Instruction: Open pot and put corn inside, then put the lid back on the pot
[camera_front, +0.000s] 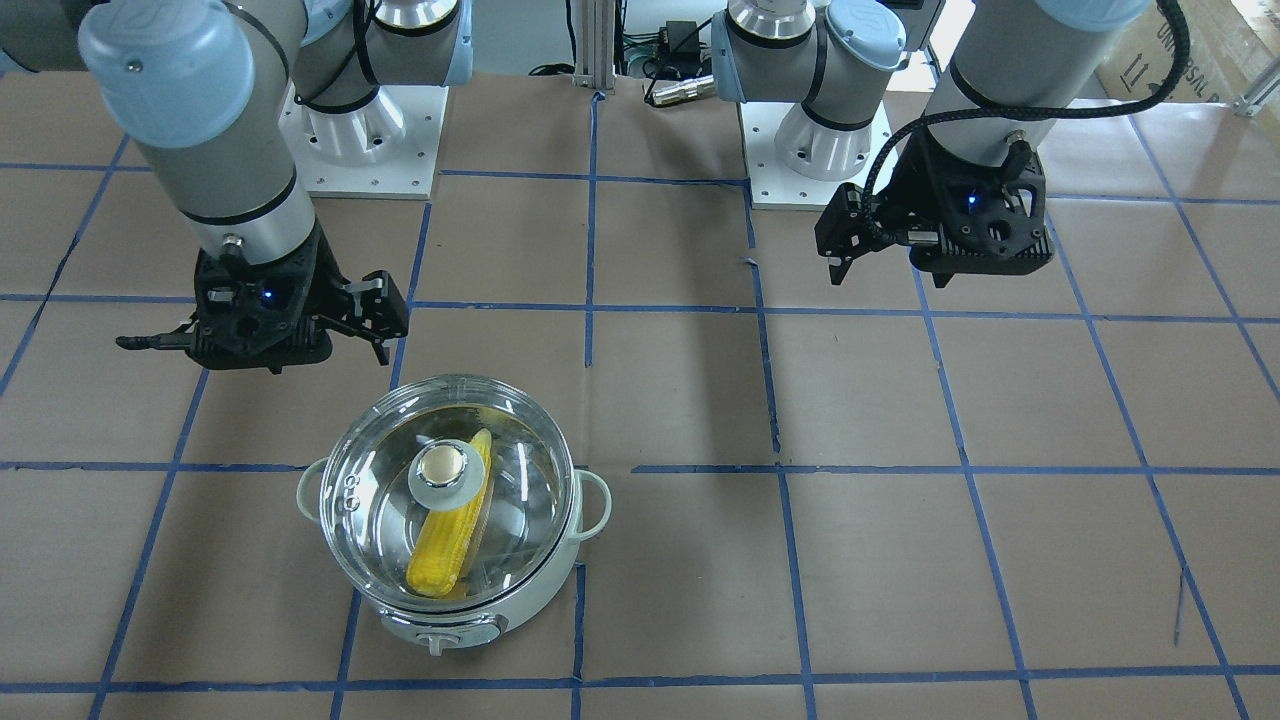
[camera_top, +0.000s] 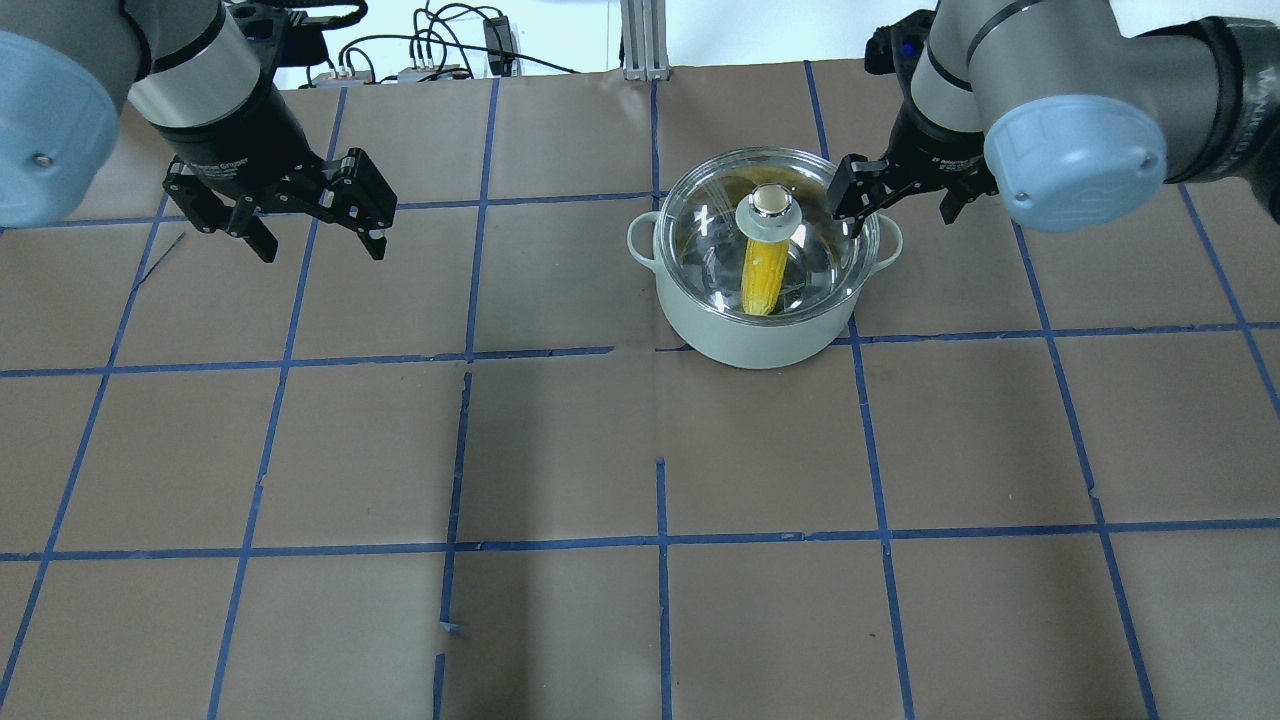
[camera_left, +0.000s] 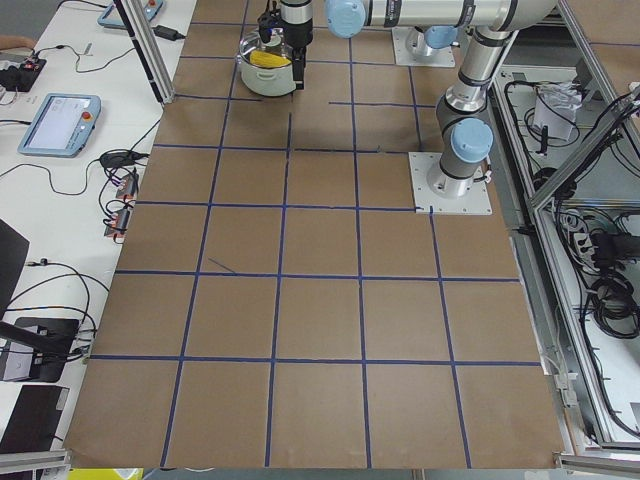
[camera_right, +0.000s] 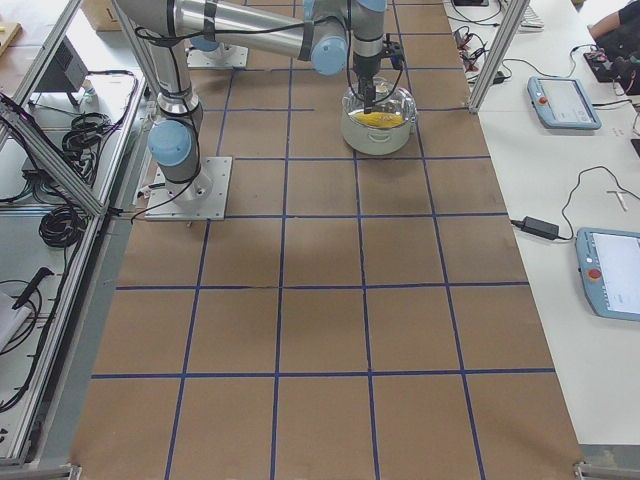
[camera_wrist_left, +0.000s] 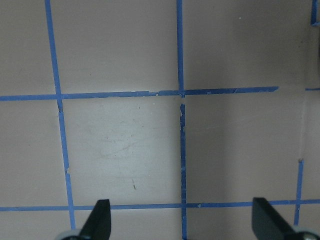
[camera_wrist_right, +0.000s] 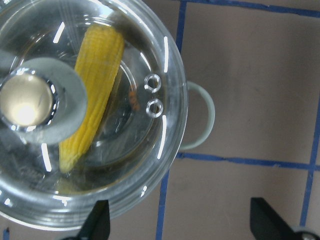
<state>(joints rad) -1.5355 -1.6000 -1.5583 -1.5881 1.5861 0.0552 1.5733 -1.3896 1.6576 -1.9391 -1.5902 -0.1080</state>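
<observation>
nearest the front-facing camera, the round pale mint-white electric pot (camera_front: 535, 598) stands on the brown paper-covered bench (camera_front: 900, 560), its front control knob (camera_front: 437, 640) turned toward that view. the yellow tapered corn cob (camera_front: 447, 545) lies aslant inside it, under the clear domed glass lid (camera_front: 530, 490), which sits on the pot's rim with its tan, chrome-ringed knob (camera_front: 443, 468) about centred. by how things lie, the task looks all but done, and the step in hand is judged to be clearing away and leaving the lid seated. farther back, the right gripper (camera_top: 895, 200) hangs just beside the pot's far side, holding nothing; its black fingers (camera_wrist_right: 97, 222) stand wide apart, and the wrist view looks down past the lid's edge and one pale loop handle (camera_wrist_right: 202, 117). to do this well, it should rise straight up before swinging off, so that no finger clips the handle or nudges the lid askew. the rim seems to meet the glass evenly all round, though the far edge is hard to judge. the left gripper (camera_top: 320, 245) hovers well apart from the pot over the bench's blue tape lines (camera_wrist_left: 181, 150), its fingers (camera_wrist_left: 100, 217) likewise spread and empty; it need do nothing.
</observation>
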